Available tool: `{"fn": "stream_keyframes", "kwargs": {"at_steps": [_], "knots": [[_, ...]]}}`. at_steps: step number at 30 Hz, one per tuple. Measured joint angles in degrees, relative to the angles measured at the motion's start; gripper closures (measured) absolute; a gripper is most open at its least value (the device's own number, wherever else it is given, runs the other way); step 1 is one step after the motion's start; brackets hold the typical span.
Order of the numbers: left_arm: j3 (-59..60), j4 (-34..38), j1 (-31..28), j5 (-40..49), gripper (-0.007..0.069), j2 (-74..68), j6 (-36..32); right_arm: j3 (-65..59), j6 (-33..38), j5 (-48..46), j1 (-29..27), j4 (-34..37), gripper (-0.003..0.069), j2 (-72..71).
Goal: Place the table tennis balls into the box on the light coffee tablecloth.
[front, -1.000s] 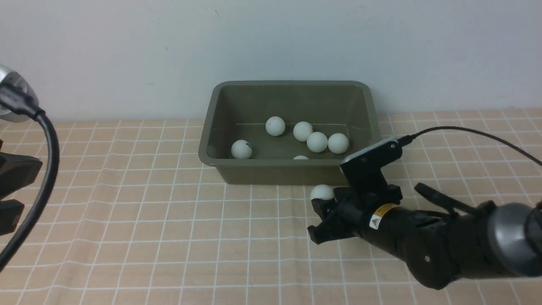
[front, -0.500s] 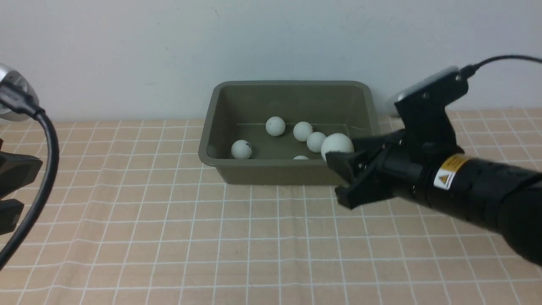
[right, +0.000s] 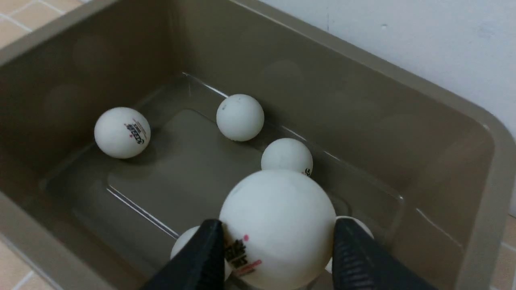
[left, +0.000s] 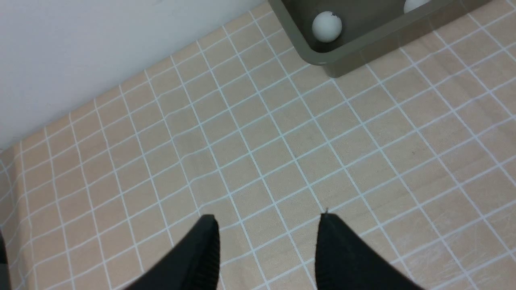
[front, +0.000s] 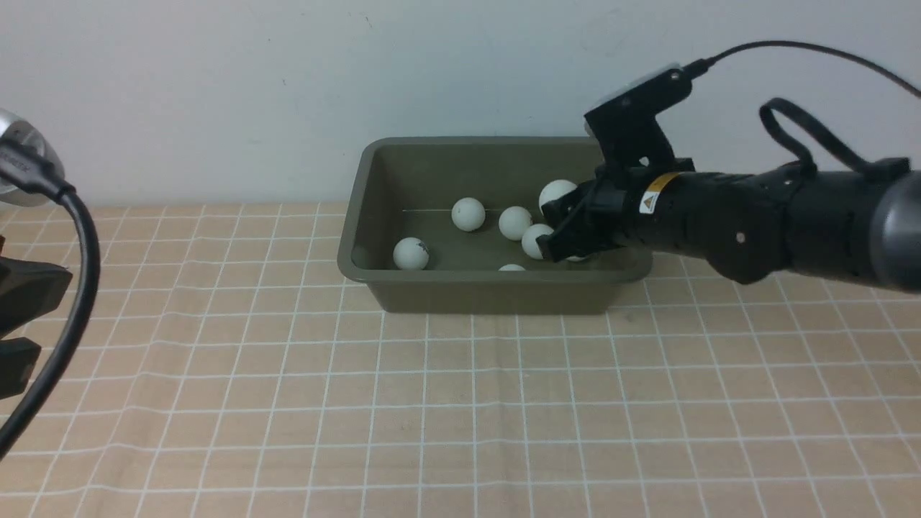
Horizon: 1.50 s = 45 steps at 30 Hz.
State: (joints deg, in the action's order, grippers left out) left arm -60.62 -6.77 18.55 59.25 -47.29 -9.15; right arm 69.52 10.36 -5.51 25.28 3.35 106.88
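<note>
Front view showed the right gripper (front: 550,230) over the box (front: 496,296) with a ball (front: 556,193) pinched between its fingers, near the end of the tub on the robot's right. Right wrist view confirmed the grip: the fingers pressed the ball from both sides, above other balls lying inside. Away from that arm, the left gripper (left: 269,229) stood with its fingers apart and nothing between them, over the cloth (left: 242,161). The step in hand looked like the release. Doing it well called for lowering the ball a little way inside the walls, then parting the fingers gently, since round, light balls would bounce or roll if dropped from high up. A spot beside the cluster seemed better than one right on top of it, where the ball could glance off its neighbours. The fingers needed to stay off the rim, and to rise straight once open, so that they neither nudged the tub nor dragged a ball out.
</note>
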Motion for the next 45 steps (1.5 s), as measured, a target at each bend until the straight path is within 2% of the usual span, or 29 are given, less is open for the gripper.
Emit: {"fn": "stream_keyframes", "kwargs": {"at_steps": [6,10,13,15,24,27,37,45], "knots": [[0.0,0.0,0.0,0.0,0.0358,0.0,0.0,4.4,0.0,-1.7,0.0,-0.5,0.0340,3.8],[0.0,0.4,0.0,-0.2,0.0358,0.0,0.0,5.3,0.0,-0.8,0.0,-0.8,0.0211,3.9],[0.0,1.2,0.0,-1.0,0.0358,0.0,0.0,5.3,0.0,0.6,-0.3,-2.1,0.0155,2.7],[0.0,1.5,0.0,-1.3,0.0358,0.0,0.0,5.3,0.0,0.9,-0.9,-2.7,0.0153,0.9],[0.0,4.0,0.0,-1.3,0.0358,0.0,0.0,5.3,-0.2,-4.0,-11.0,-3.3,0.0249,-16.3],[0.0,4.1,0.0,-1.3,0.0358,0.0,0.0,5.3,0.3,-10.7,-14.1,-3.8,0.0291,-23.4],[0.0,5.9,0.0,-2.2,0.0358,0.0,-0.4,5.3,3.1,-39.0,-14.2,-8.6,0.0388,-37.8],[0.0,8.1,0.0,-2.6,0.0358,0.0,-1.4,5.3,1.7,-50.3,-14.2,-8.8,0.0393,-43.8]]}}
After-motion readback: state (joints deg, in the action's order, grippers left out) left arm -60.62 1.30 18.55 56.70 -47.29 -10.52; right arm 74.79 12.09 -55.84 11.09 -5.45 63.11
